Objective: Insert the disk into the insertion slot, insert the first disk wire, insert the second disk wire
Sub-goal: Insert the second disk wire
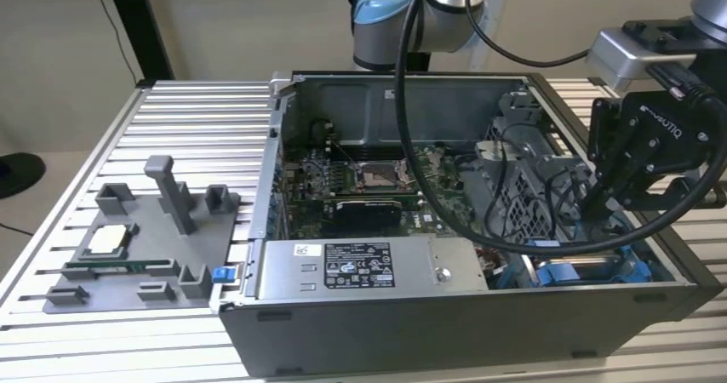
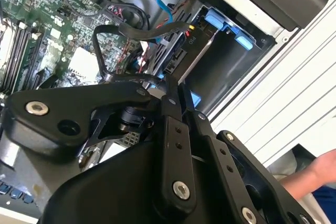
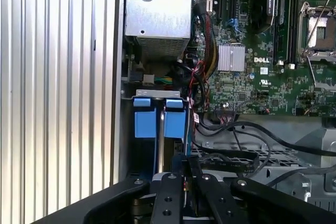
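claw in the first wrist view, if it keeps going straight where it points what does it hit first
Most likely the blue clip parts at the insertion slot, which lie right ahead of the claw. Depth is unclear, so it may meet the bay edge first.

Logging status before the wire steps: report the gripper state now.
Gripper: fingers shut together, lowered into the PC case at the insertion slot; whether anything is pinched cannot be told.

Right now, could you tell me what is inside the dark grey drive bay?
The blue plastic carrier frame sits in the dark grey drive bay; the gripper covers its near end, so wire connections cannot be seen.
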You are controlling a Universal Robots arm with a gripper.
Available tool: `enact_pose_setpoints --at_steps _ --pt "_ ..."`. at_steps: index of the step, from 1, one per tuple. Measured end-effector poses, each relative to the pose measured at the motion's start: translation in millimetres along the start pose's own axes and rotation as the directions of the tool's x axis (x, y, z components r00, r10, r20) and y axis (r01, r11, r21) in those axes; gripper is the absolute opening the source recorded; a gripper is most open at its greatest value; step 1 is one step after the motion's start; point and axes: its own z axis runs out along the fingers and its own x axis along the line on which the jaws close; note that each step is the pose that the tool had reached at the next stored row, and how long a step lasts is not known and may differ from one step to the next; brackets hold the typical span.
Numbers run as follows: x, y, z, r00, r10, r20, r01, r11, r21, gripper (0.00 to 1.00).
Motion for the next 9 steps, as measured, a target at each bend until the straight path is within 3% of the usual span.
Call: enact_pose_setpoints --at_steps 5,9 --pt "0.2 -0.1 1.7 1.0000 0.000 0.0019 0.000 1.0000 0.0016 0.00" --pt "0.4 -0.3 5.9 1.0000 0.000 0.0024 0.000 1.0000 0.0076 0.00"
